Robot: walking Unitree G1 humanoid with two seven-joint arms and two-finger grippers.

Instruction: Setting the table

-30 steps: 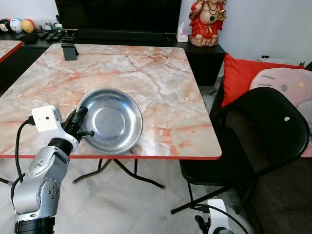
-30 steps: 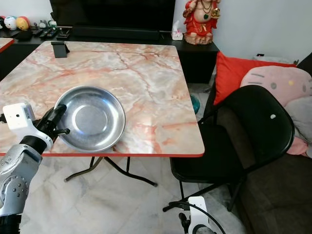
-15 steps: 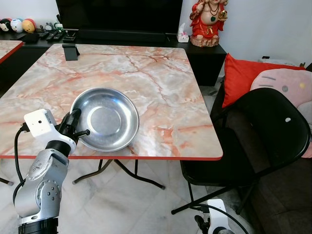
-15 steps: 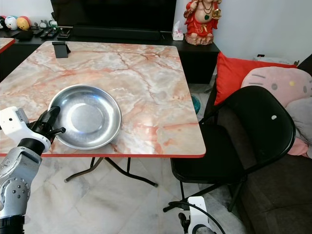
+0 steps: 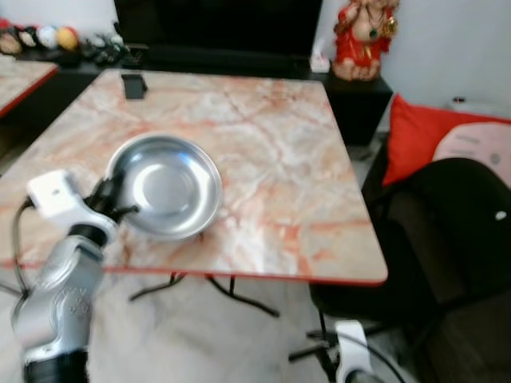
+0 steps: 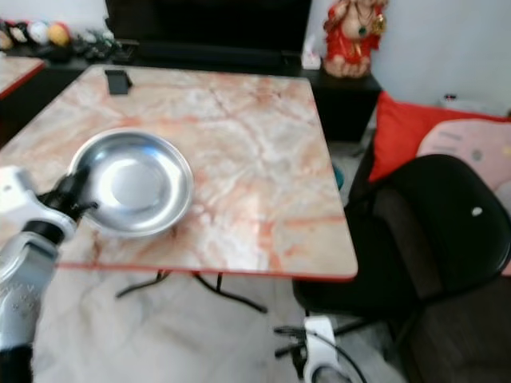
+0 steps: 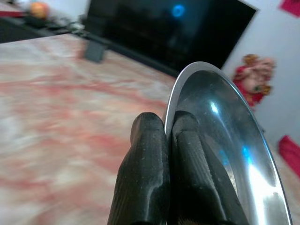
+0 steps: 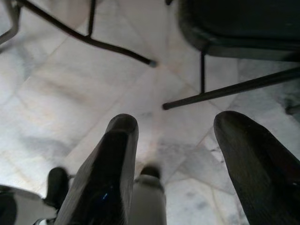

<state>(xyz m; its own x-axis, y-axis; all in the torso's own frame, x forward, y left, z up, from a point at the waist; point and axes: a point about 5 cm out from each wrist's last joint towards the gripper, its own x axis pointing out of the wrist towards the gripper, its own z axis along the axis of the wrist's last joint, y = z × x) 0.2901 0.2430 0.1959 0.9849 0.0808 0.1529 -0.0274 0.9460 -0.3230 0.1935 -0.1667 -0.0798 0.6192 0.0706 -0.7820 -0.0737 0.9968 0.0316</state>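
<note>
Above the marble-patterned table, a steel plate is held near the front left edge, its rim pinched by the left gripper. The right gripper hangs spread above the floor. A thin rim pinch could slip, dropping the plate.

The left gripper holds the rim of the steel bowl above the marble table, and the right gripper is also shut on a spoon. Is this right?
Not quite. The right gripper is open and holds nothing, hanging over the floor in the right wrist view. The left gripper does pinch the steel bowl by its rim above the marble table.
</note>
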